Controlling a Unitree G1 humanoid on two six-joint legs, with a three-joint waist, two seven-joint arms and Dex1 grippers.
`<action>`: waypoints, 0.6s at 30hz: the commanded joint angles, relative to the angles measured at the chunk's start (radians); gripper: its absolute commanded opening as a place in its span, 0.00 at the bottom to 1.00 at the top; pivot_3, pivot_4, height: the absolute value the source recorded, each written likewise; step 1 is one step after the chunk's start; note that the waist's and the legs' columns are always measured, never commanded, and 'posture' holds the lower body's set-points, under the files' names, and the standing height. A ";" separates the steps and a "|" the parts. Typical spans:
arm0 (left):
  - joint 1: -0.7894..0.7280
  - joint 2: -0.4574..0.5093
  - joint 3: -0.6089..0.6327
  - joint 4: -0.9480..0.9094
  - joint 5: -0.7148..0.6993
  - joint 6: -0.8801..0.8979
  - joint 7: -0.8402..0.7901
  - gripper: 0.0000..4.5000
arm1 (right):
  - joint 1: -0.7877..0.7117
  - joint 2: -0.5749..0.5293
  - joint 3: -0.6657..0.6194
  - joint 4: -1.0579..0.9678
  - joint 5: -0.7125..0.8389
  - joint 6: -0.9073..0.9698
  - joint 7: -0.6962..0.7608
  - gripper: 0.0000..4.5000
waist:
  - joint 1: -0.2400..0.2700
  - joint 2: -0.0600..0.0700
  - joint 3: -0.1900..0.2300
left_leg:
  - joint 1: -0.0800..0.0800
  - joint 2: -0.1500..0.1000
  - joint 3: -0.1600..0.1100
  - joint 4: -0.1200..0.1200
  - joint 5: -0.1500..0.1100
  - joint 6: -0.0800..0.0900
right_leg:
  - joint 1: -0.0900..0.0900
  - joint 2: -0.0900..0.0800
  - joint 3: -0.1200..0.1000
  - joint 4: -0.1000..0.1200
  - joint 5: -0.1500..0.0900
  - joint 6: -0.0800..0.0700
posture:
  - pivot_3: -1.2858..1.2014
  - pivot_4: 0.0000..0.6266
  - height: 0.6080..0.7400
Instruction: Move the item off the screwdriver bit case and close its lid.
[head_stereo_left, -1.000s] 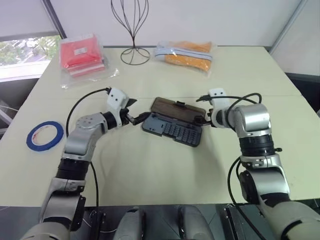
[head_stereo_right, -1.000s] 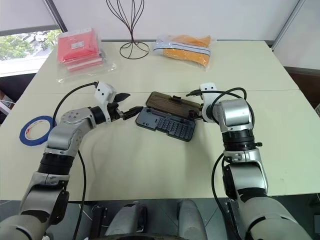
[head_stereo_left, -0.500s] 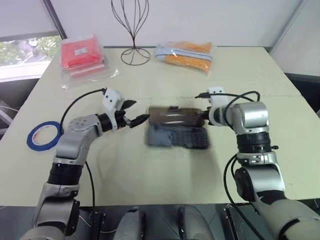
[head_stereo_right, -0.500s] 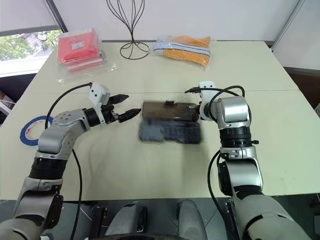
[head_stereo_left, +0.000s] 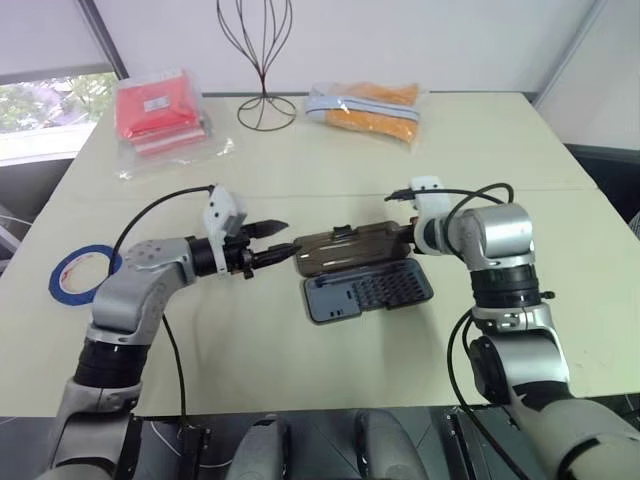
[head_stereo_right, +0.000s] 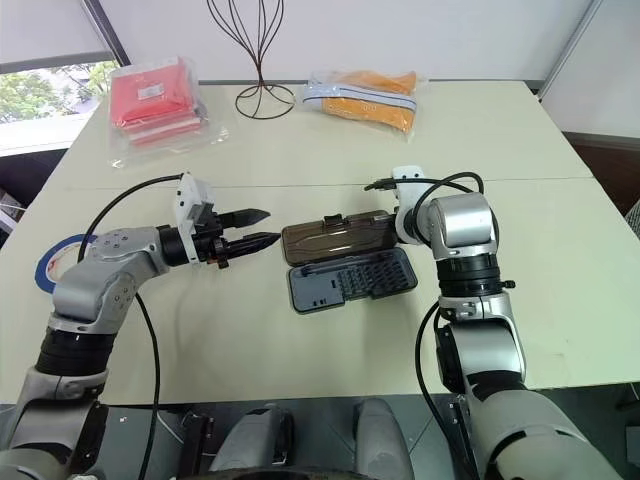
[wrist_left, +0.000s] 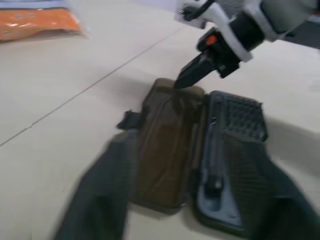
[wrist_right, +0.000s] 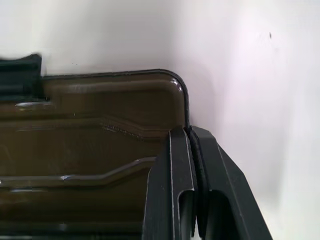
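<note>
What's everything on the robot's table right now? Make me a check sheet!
Surface: pale table, with a seam running across it.
Job's things: blue tape roll lies near the table's left edge, off the case. Screwdriver bit case is open, with its lid not closed.
Clutter: red packet, orange packet, black wire stand, all at the far side.
Grippers: left gripper is beside the lid's left end, fingers a little apart, holding nothing. Right gripper is shut, its tips at the lid's right end.
Cables: black cables loop over both forearms.
Surroundings: window at the far left, white wall behind.
</note>
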 joint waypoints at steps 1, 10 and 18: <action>0.004 0.013 0.012 -0.055 -0.033 0.018 -0.004 0.13 | 0.017 0.016 0.002 -0.066 0.021 0.074 0.000 0.00 | 0.000 0.000 0.000 | 0.000 0.000 0.000 0.000 0.000 0.000 | 0.000 0.000 0.000 0.000 0.000 0.000 | 0.52 0.24 1.00; 0.007 0.035 0.006 -0.081 -0.046 0.055 0.008 0.01 | 0.088 0.066 -0.019 -0.220 0.050 0.161 -0.027 0.00 | -0.001 0.000 0.000 | 0.000 0.000 0.000 0.000 0.000 0.000 | 0.000 0.000 0.000 0.000 0.000 0.000 | 0.52 0.24 1.00; -0.001 0.041 0.007 -0.080 -0.052 0.063 0.010 0.01 | 0.146 0.103 -0.079 -0.283 0.110 0.161 -0.106 0.00 | -0.001 0.000 0.000 | 0.000 0.000 0.000 0.000 0.000 0.000 | 0.000 0.000 0.000 0.000 0.000 0.000 | 0.52 0.24 1.00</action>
